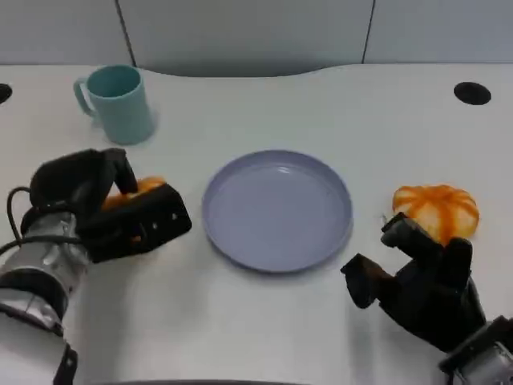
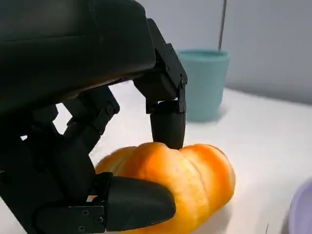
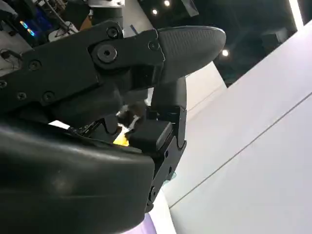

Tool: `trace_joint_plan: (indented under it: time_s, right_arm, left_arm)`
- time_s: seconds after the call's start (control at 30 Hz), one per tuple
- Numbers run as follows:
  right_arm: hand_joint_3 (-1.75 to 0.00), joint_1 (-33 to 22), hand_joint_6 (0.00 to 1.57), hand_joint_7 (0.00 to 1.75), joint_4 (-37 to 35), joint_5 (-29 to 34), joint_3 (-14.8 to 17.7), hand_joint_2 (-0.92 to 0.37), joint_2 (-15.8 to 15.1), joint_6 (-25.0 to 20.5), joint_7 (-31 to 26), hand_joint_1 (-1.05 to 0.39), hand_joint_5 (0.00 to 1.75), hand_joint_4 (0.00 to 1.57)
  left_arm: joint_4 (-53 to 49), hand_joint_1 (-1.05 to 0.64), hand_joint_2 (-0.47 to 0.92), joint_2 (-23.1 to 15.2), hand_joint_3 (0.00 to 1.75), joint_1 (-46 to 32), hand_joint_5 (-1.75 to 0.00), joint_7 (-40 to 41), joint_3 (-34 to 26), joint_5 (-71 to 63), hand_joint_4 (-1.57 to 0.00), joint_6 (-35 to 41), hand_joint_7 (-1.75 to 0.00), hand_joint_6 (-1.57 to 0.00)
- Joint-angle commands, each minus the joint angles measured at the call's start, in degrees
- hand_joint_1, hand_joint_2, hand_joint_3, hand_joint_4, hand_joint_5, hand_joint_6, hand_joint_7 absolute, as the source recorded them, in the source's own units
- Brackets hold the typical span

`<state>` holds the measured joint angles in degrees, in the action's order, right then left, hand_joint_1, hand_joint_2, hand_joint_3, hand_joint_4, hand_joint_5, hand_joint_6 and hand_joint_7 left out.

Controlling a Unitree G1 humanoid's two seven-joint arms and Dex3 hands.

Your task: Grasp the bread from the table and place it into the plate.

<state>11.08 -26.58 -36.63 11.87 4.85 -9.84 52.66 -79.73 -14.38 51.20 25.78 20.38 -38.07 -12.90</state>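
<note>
The orange ridged bread roll (image 2: 180, 183) lies on the white table (image 1: 264, 321) left of the lavender plate (image 1: 276, 208), inside the left hand (image 1: 112, 210), whose fingers (image 2: 168, 124) clasp it from its near and far sides. In the left wrist view its long axis runs across the fingers. The plate sits just beside that hand, toward the table's middle, so the carry looks short. A 2nd roll (image 1: 437, 210) rests right of the plate, just beyond the right hand (image 1: 421, 281), which hovers with fingers spread, grasping nothing. A teal mug (image 1: 119, 103) stands behind.
</note>
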Motion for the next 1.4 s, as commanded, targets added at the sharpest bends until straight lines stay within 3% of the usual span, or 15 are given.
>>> trace_joint_plan:
  time_s: [0.03, 0.67, 0.7, 0.73, 0.8, 0.9, 1.0, 1.17, 1.27, 1.33, 1.4]
  right_arm:
    - [-0.25, 1.68, 0.80, 1.02, -1.21, 0.96, 0.08, -0.92, -0.78, 0.23, -1.41, -0.80, 1.45, 0.90]
    - [-0.25, 1.92, 0.79, 1.04, -1.45, 1.24, 0.35, -0.92, -0.67, 0.08, -1.40, -0.80, 1.45, 0.90]
    - [-0.25, 4.64, 0.79, 1.04, -5.02, 1.14, 0.70, -0.92, -0.05, 1.02, -0.55, -0.80, 1.45, 0.90]
    - [-0.23, 7.32, 0.81, 0.97, -8.93, 0.74, 1.19, -0.92, 0.80, 3.07, 2.06, -0.79, 1.39, 0.92]
    - [-0.25, 10.59, 0.87, 0.84, -14.16, 0.65, 1.82, -0.92, 1.67, 6.67, 6.16, -0.78, 1.29, 0.97]
    - [-0.31, 10.65, 0.88, 0.82, -14.70, 1.63, 1.86, -0.92, 1.94, 8.73, 6.56, -0.78, 1.31, 0.96]
    - [-0.34, 10.11, 0.85, 0.86, -13.88, 2.22, 1.82, -0.92, 2.05, 9.31, 6.69, -0.77, 1.35, 0.92]
    - [-0.33, 7.96, 0.86, 0.88, -9.57, 2.34, 1.08, -0.92, 2.34, 7.68, 4.61, -0.78, 1.38, 0.92]
    - [-0.32, 6.95, 0.85, 0.87, -7.43, 2.29, 0.67, -0.92, 2.41, 6.71, 3.58, -0.78, 1.38, 0.91]
    - [-0.29, 6.00, 0.85, 0.89, -5.90, 2.19, 0.48, -0.92, 2.70, 6.56, 2.76, -0.78, 1.41, 0.90]
    - [-0.28, 5.46, 0.85, 0.89, -5.02, 1.92, 0.40, -0.92, 2.90, 6.32, 2.41, -0.78, 1.42, 0.90]
  left_arm:
    - [0.62, -1.05, 0.46, -1.63, 1.18, 4.02, -1.75, 2.95, -0.97, 0.62, -1.18, -2.93, -1.74, -0.86]
    - [0.42, -1.05, 0.49, -1.61, 1.12, 4.24, -1.75, 3.20, -1.42, 0.25, -1.18, -3.37, -1.75, -0.84]
    - [0.91, -1.05, 0.49, -0.41, 1.12, 7.36, -1.75, 2.84, -2.20, 1.24, -1.18, -6.34, -1.75, -0.84]
    - [1.32, -1.05, 0.72, 3.19, 0.67, 9.66, -1.67, 2.60, -2.76, 2.26, -1.01, -9.40, -1.58, -0.76]
    - [1.60, -1.05, 0.87, 8.17, 0.33, 11.85, -1.57, 2.03, -3.37, 3.68, -0.94, -13.32, -1.37, -0.79]
    - [1.15, -1.05, 0.92, 11.05, 0.23, 11.34, -1.50, 1.70, -2.61, 3.45, -0.94, -14.48, -1.22, -0.83]
    - [0.86, -1.05, 0.92, 12.11, 0.22, 10.77, -1.55, 2.07, -1.06, 2.14, -0.98, -15.09, -1.20, -0.83]
    - [0.68, -1.05, 0.92, 12.72, 0.19, 9.83, -1.51, 0.06, -0.91, 2.11, -0.89, -15.23, -1.17, -0.83]
    - [0.57, -1.05, 0.92, 12.70, 0.17, 9.60, -1.39, -2.36, -0.69, 2.03, -0.70, -14.04, -1.12, -0.73]
    - [0.50, -1.05, 0.92, 12.32, 0.23, 9.50, -1.42, -5.04, -0.09, 1.63, -0.16, -12.34, -1.11, -0.17]
    - [0.57, -1.05, 0.92, 11.88, 0.26, 9.30, -1.33, -5.86, 0.38, 1.43, -0.04, -11.50, -1.04, -0.04]
